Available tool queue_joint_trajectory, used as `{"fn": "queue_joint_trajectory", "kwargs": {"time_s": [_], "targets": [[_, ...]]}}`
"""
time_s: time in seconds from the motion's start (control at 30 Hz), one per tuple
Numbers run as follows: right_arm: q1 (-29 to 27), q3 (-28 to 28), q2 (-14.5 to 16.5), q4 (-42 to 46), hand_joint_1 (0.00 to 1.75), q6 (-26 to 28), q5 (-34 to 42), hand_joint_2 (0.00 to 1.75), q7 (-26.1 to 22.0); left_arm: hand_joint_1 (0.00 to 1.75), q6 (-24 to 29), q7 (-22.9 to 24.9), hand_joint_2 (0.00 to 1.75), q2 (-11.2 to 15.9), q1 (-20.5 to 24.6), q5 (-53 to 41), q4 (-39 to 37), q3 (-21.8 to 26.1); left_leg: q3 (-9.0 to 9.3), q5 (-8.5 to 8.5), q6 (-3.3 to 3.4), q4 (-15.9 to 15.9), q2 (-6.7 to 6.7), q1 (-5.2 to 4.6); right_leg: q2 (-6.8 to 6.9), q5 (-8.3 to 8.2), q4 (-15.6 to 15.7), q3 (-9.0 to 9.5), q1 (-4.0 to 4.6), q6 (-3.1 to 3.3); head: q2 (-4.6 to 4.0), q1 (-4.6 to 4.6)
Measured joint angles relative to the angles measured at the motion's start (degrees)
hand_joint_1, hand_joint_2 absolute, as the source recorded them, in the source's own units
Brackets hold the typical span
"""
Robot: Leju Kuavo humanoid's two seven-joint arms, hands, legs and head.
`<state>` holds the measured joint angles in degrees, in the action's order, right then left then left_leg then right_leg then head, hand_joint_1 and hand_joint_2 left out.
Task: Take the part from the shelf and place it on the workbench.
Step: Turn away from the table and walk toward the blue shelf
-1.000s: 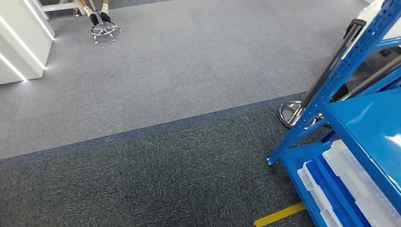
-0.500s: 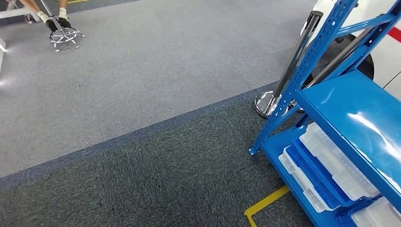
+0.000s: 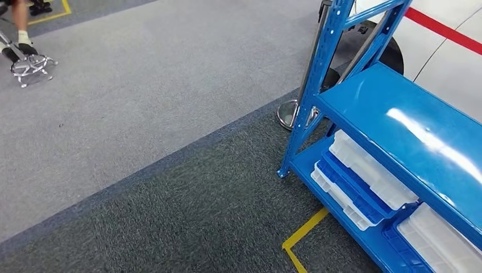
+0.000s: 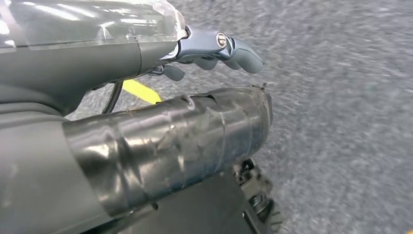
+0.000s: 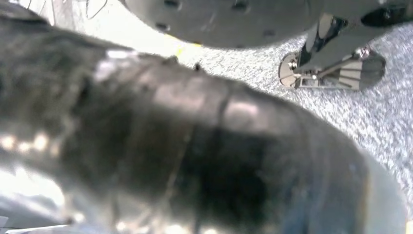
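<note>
I use the blue steel shelf rack (image 3: 341, 108) as my reference. Far to its left, across the light grey carpet (image 3: 142, 85), a person's legs (image 3: 21, 25) sit by a chrome chair base (image 3: 28, 63). Nearer the rack, the dark grey carpet strip (image 3: 187, 216) carries a yellow floor-tape corner (image 3: 298, 242) just beside the rack's front foot. Behind the front upright stands a chrome stanchion base (image 3: 290, 114).

On the rack's lower level lie clear and blue plastic compartment boxes (image 3: 364, 182); the glossy shelf above them is bare where visible. I judge the part to be among these boxes, but I cannot identify which.

In the left wrist view, the left hand (image 4: 214, 53) hangs over carpet, fingers loosely curled, holding nothing. In the right wrist view, the right hand (image 5: 204, 161) is a blurred dark mass; I cannot tell its state.

Progress: nothing is picked. Approach, grasp, carry and placement on the workbench all remain.
</note>
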<state>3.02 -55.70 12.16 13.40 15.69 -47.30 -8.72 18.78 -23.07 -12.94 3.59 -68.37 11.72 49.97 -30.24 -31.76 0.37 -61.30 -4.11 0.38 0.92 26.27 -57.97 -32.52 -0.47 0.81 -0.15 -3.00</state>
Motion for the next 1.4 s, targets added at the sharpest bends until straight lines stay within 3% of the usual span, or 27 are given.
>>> {"fn": "queue_joint_trajectory", "kwargs": {"time_s": [0.07, 0.1, 0.13, 0.17, 0.2, 0.23, 0.3, 0.37, 0.43, 0.5, 0.57, 0.63, 0.67, 0.73, 0.77, 0.83, 0.9, 1.0, 1.07, 1.13, 1.2, 1.23, 1.27, 1.33, 1.4], "targets": [[0.15, 0.01, -0.01, 0.00, 0.00, -0.11, -0.08, 0.00, 0.00, 0.00, -0.16, -0.08, 0.00, 0.01, -0.16, 0.12, 0.00, 0.07, -3.32, -3.63, -0.23, -7.02, 2.78, 0.25, -1.27, -0.14, 0.11, -0.01, -0.15, 0.30, 0.00, 0.07], [0.21, 0.01, -0.01, 0.00, 0.00, -0.21, -0.11, 0.00, 0.00, 0.00, -0.25, -0.09, 0.00, 0.01, -0.28, 0.19, 0.00, 0.11, -5.04, -4.75, -0.29, -10.35, 3.32, 0.28, -2.00, -0.13, 0.05, -0.04, -0.13, 0.33, 0.00, 0.08], [0.22, 0.01, -0.01, 0.00, 0.00, -0.33, -0.16, 0.00, 0.00, 0.00, -0.31, -0.09, 0.00, 0.02, -0.38, 0.25, 0.00, 0.14, -6.13, -4.77, -0.31, -12.14, 3.53, 0.29, -2.75, -0.10, -0.05, -0.05, -0.11, 0.34, 0.00, 0.08], [0.20, 0.01, -0.01, 0.00, 0.00, -0.47, -0.21, 0.00, 0.00, 0.00, -0.34, -0.10, 0.00, 0.03, -0.43, 0.31, 0.00, 0.16, -6.33, -3.65, -0.29, -11.91, 3.62, 0.29, -3.54, -0.04, -0.22, -0.05, -0.10, 0.33, 0.00, 0.08], [0.19, 0.01, -0.01, 0.00, 0.00, -0.56, -0.26, 0.00, 0.00, 0.00, -0.36, -0.10, 0.00, 0.05, -0.43, 0.36, 0.00, 0.18, -5.55, -1.54, -0.20, -9.58, 3.85, 0.30, -4.35, 0.05, -0.43, -0.05, -0.10, 0.26, 0.00, 0.08], [0.18, 0.02, -0.01, -0.01, 0.00, -0.63, -0.30, 0.00, 0.00, 0.00, -0.37, -0.12, 0.00, 0.08, -0.40, 0.40, 0.00, 0.20, -4.17, 0.84, -0.05, -5.92, 4.63, 0.34, -5.09, 0.17, -0.69, -0.08, -0.12, 0.12, 0.00, 0.08], [0.28, 0.03, -0.01, -0.04, 0.00, -0.68, -0.35, 0.00, 0.00, 0.00, -0.39, -0.20, 0.00, 0.12, -0.33, 0.45, 0.00, 0.25, -1.80, 3.45, 0.25, 0.33, 7.14, 0.49, -6.40, 0.42, -1.31, -0.43, -0.01, -0.41, 0.00, 0.07], [0.34, 0.07, -0.01, -0.07, 0.00, -0.71, -0.45, 0.00, 0.00, 0.00, -0.42, -0.31, 0.00, 0.14, -0.29, 0.46, 0.00, 0.28, -1.18, 3.40, 0.52, 2.04, 8.20, 0.44, -7.45, 0.42, -1.53, -0.90, -0.08, -1.08, 0.00, 0.05], [0.21, 0.10, -0.02, -0.09, 0.00, -0.77, -0.59, 0.00, 0.00, 0.00, -0.45, -0.37, 0.00, 0.17, -0.22, 0.53, 0.00, 0.29, -0.99, 3.67, 1.14, 2.33, 6.99, 0.43, -7.91, 0.35, -1.60, -1.16, -0.31, -1.79, 0.00, 0.06], [0.14, 0.12, -0.03, -0.13, 0.00, -0.83, -0.76, 0.00, 0.00, 0.00, -0.52, -0.43, 0.00, 0.19, -0.18, 0.61, 0.00, 0.30, -0.82, 4.02, 1.88, 2.78, 5.59, 0.60, -5.56, 1.84, -3.88, -2.28, -0.24, -2.37, 0.00, -0.08], [0.25, 0.20, -0.03, -0.15, 0.00, -0.86, -0.88, 0.00, 0.00, 0.00, -0.58, -0.47, 0.00, 0.20, -0.30, 0.62, 0.00, 0.31, -0.81, 4.04, 2.27, 2.92, 4.04, 0.52, -2.48, 5.28, -10.14, -5.34, -0.25, -2.84, 0.00, -0.22], [0.28, 0.26, -0.03, -0.15, 0.00, -0.87, -0.91, 0.00, 0.00, 0.00, -0.59, -0.46, 0.00, 0.24, -0.44, 0.64, 0.00, 0.32, -0.81, 3.88, 2.37, 2.90, 2.32, 0.39, -1.53, 7.28, -15.83, -8.17, -0.41, -3.17, 0.00, -0.21], [0.23, 0.27, -0.03, -0.15, 0.00, -0.88, -0.92, 0.00, 0.00, 0.00, -0.59, -0.45, 0.00, 0.26, -0.43, 0.64, 0.00, 0.32, -0.77, 3.78, 2.34, 2.90, 1.55, 0.37, -1.32, 6.78, -16.15, -8.31, -0.45, -3.22, 0.00, -0.21], [0.13, 0.28, -0.06, -0.15, 0.00, -0.88, -0.96, 0.00, 0.00, 0.00, -0.59, -0.45, 0.00, 0.26, -0.32, 0.64, 0.00, 0.32, -0.46, 3.51, 2.14, 2.89, 0.27, 0.35, -0.26, 3.40, -10.88, -5.43, -0.36, -2.97, 0.00, -0.22], [0.16, 0.30, -0.08, -0.15, 0.00, -0.87, -0.99, 0.00, -0.01, 0.00, -0.59, -0.45, 0.00, 0.25, -0.29, 0.64, 0.00, 0.32, -0.24, 3.32, 1.92, 2.88, -0.28, 0.26, 1.17, 1.97, -7.05, -3.40, -0.10, -2.63, 0.00, -0.22], [0.33, 0.33, -0.12, -0.15, 0.00, -0.87, -1.04, 0.00, -0.02, 0.00, -0.59, -0.45, 0.00, 0.26, -0.29, 0.64, 0.00, 0.33, 0.09, 2.94, 1.38, 2.83, -1.22, -0.01, 3.29, 0.56, -2.08, -0.86, 0.51, -1.74, 0.00, -0.19], [0.44, 0.34, -0.12, -0.15, 0.00, -0.87, -1.04, 0.00, -0.02, 0.00, -0.59, -0.45, 0.00, 0.27, -0.31, 0.64, 0.00, 0.34, 0.16, 2.77, 1.10, 2.78, -1.60, -0.18, 3.51, 0.59, -1.44, -0.67, 0.80, -1.30, 0.00, -0.15], [0.45, 0.35, -0.12, -0.15, 0.00, -0.87, -1.05, 0.00, -0.02, 0.00, -0.59, -0.45, 0.00, 0.27, -0.28, 0.64, 0.00, 0.34, 0.21, 2.77, 1.04, 2.81, -1.70, -0.18, 3.33, 0.62, -1.47, -0.72, 0.81, -1.24, 0.00, -0.15], [0.35, 0.36, -0.11, -0.15, 0.00, -0.87, -1.06, 0.00, -0.02, 0.00, -0.59, -0.45, 0.00, 0.27, -0.13, 0.62, 0.00, 0.34, 0.58, 2.48, 0.61, 2.77, -1.83, -0.12, 2.46, 0.55, -1.25, -0.69, 0.68, -0.84, 0.00, -0.15], [0.36, 0.36, -0.11, -0.15, 0.00, -0.87, -1.07, 0.00, -0.01, 0.00, -0.59, -0.45, 0.00, 0.29, -0.08, 0.57, 0.00, 0.37, -1.72, -1.25, -0.16, -3.20, 0.68, 0.09, 0.27, 0.23, -0.75, -0.56, 0.35, 0.17, 0.00, -0.11], [0.43, 0.36, -0.12, -0.16, 0.00, -0.89, -1.07, 0.00, -0.01, 0.00, -0.59, -0.45, 0.00, 0.32, -0.30, 0.55, 0.00, 0.41, -5.60, -4.88, -0.60, -11.43, 3.42, 0.26, -2.05, 0.01, -0.55, -0.49, 0.19, 0.84, 0.00, -0.07], [0.40, 0.36, -0.12, -0.16, 0.00, -0.89, -1.07, 0.00, 0.00, 0.00, -0.59, -0.44, 0.00, 0.34, -0.40, 0.57, 0.00, 0.43, -6.31, -4.45, -0.60, -12.45, 3.58, 0.26, -2.87, 0.03, -0.61, -0.47, 0.20, 0.85, 0.00, -0.07], [0.36, 0.36, -0.11, -0.17, 0.00, -0.89, -1.07, 0.00, 0.00, 0.00, -0.59, -0.44, 0.00, 0.36, -0.44, 0.58, 0.00, 0.44, -6.04, -2.93, -0.54, -11.26, 3.70, 0.27, -3.66, 0.06, -0.69, -0.41, 0.20, 0.82, 0.00, -0.06], [0.32, 0.36, -0.10, -0.17, 0.00, -0.90, -1.07, 0.00, 0.00, 0.00, -0.59, -0.43, 0.00, 0.39, -0.42, 0.60, 0.00, 0.46, -3.55, 1.39, -0.17, -4.48, 5.23, 0.32, -5.11, 0.16, -0.90, -0.36, 0.16, 0.66, 0.00, -0.07], [0.40, 0.36, -0.05, -0.20, 0.00, -0.91, -1.07, 0.00, 0.00, 0.00, -0.59, -0.43, 0.00, 0.43, -0.40, 0.61, 0.00, 0.49, -1.50, 3.57, 0.18, 1.21, 7.63, 0.41, -6.39, 0.28, -1.33, -0.71, 0.19, 0.13, 0.00, -0.08]]}}
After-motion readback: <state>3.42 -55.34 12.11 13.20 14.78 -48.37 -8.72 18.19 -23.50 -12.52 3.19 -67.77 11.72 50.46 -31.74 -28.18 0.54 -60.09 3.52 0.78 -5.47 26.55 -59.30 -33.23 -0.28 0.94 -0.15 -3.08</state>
